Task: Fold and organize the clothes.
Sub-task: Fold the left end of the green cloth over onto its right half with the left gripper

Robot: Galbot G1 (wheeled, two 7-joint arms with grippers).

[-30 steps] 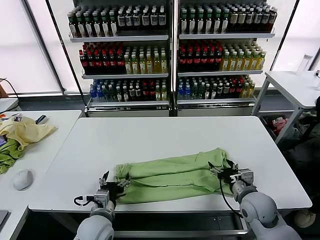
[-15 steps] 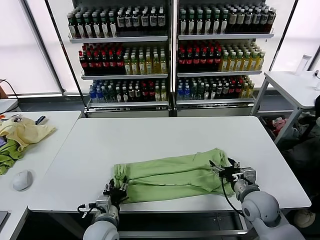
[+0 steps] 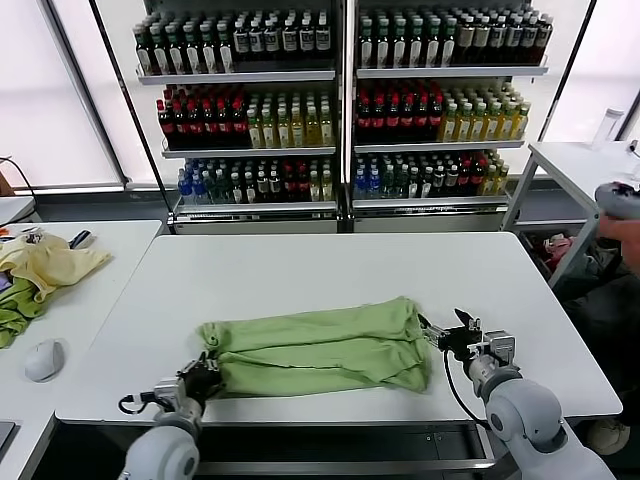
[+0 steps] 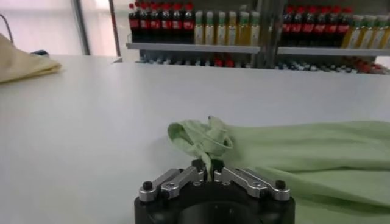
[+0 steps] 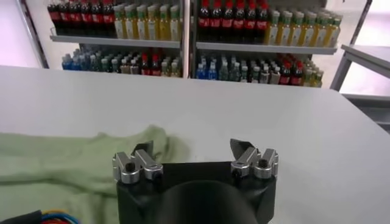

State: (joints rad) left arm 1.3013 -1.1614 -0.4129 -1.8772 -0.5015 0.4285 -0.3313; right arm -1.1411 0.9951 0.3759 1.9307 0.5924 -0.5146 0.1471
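Pale green shirt (image 3: 318, 345), loosely folded into a long band, lying near the front edge of a white table (image 3: 330, 265). At the shirt's left end, left gripper (image 3: 207, 377) pinched together on a bunched corner of cloth. At the shirt's right end, just beside the fabric but apart from it, right gripper (image 3: 456, 333) with jaws spread wide, holding nothing. Probably light, soft and limp, likely to sag and crease when lifted; best taken by corners or hems. Left of the shirt, a side table with crumpled yellow and green clothes (image 3: 40, 275) and a grey mouse (image 3: 45, 358). Behind the shirt, shelves of bottled drinks (image 3: 340, 100).
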